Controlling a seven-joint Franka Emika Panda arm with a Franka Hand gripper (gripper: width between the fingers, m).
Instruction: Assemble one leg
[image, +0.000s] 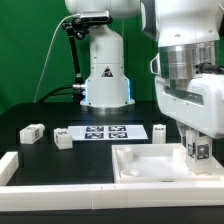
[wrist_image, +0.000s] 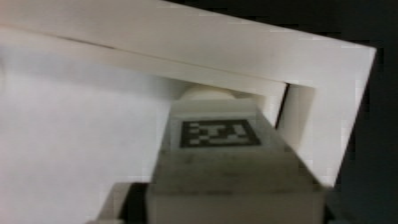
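My jaws are closed on the leg (image: 199, 151), upright in the tray (image: 150, 168) corner. Plan: hold it vertical, press straight down, turn slowly so grip doesn't slip.

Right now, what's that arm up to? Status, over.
Gripper shut on the leg. Leg upright at a corner inside the white tray-like part. Nothing seen in the way.

White leg (image: 198, 150) bearing black-and-white pixel-patterned tag (wrist_image: 217, 133); white tray (image: 140, 166); black tabletop (image: 95, 152); white marker board (image: 105, 132) printed with black-and-white tags; white arm (image: 190, 90); green backdrop (image: 28, 50); loose white blocks (image: 30, 133), likewise tagged.
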